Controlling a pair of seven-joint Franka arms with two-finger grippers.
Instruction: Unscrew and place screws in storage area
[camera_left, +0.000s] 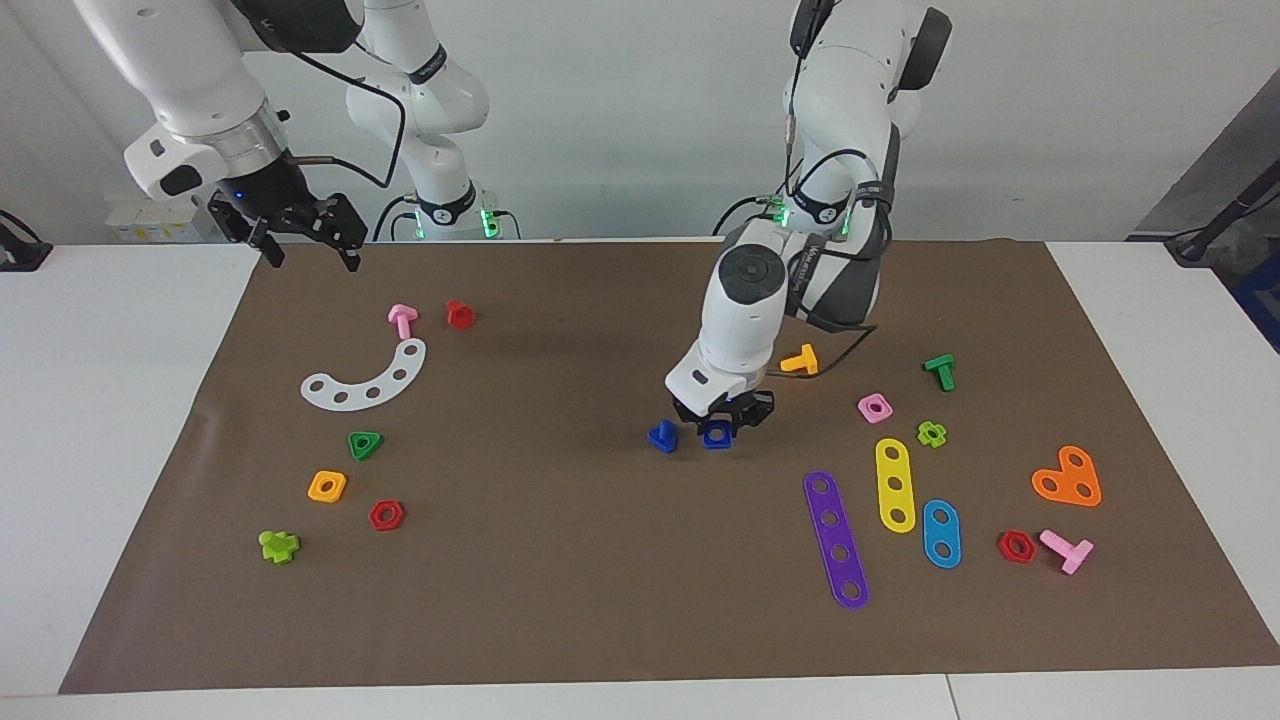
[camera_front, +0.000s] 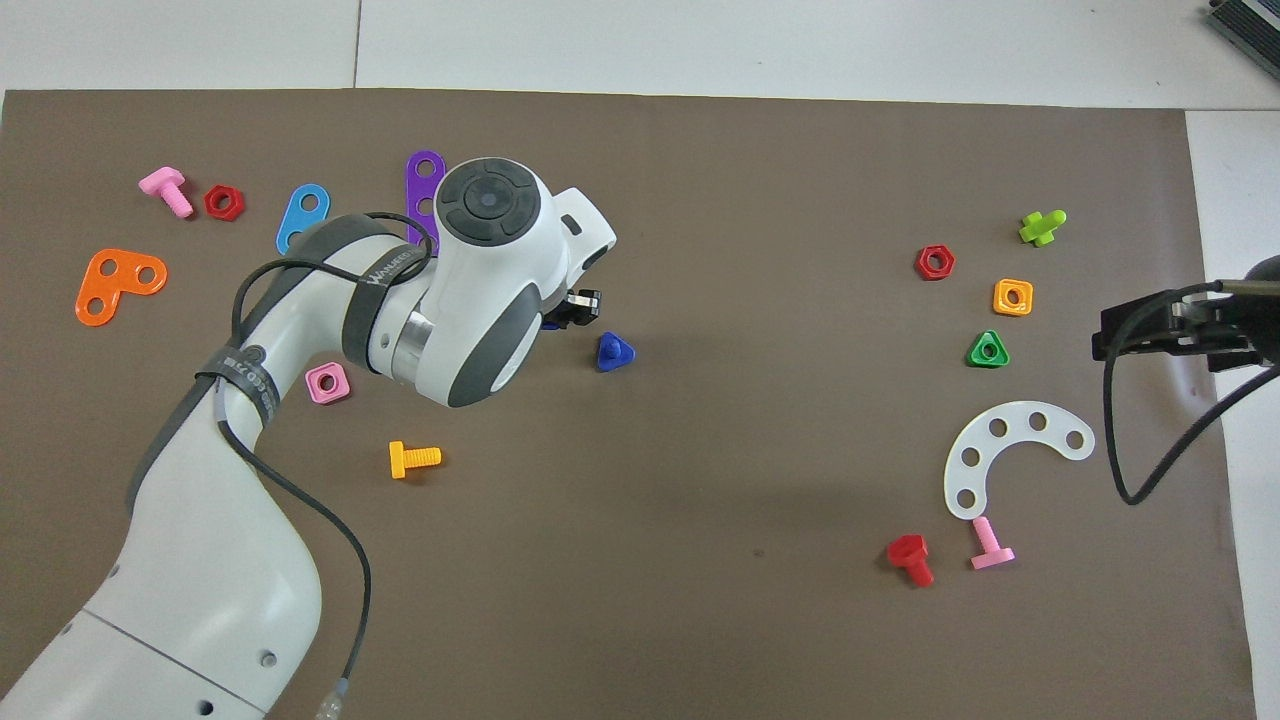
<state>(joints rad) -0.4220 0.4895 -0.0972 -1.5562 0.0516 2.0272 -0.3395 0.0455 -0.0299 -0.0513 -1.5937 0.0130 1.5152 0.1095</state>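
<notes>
The bolt (camera_left: 662, 437) already lies free of the nut (camera_left: 716, 435), near the middle of the mat (camera_left: 560, 600) and well away from every edge, so the unscrewing looks done and only carrying it to storage is left. It rests head-down, shank pointing up, long axis about vertical. The left gripper (camera_left: 722, 424) is gripping the nut above the mat just beside it; the right gripper (camera_left: 305, 240) waits open over the middle of the mat's edge at its own end.

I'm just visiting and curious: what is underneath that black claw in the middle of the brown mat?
Held in the left gripper above the mat is a flat dark-blue square nut with a round hole, partly covered by the fingers. The small dark-blue bolt sits beside it, uncovered. The fingers are gripping the nut.
</notes>
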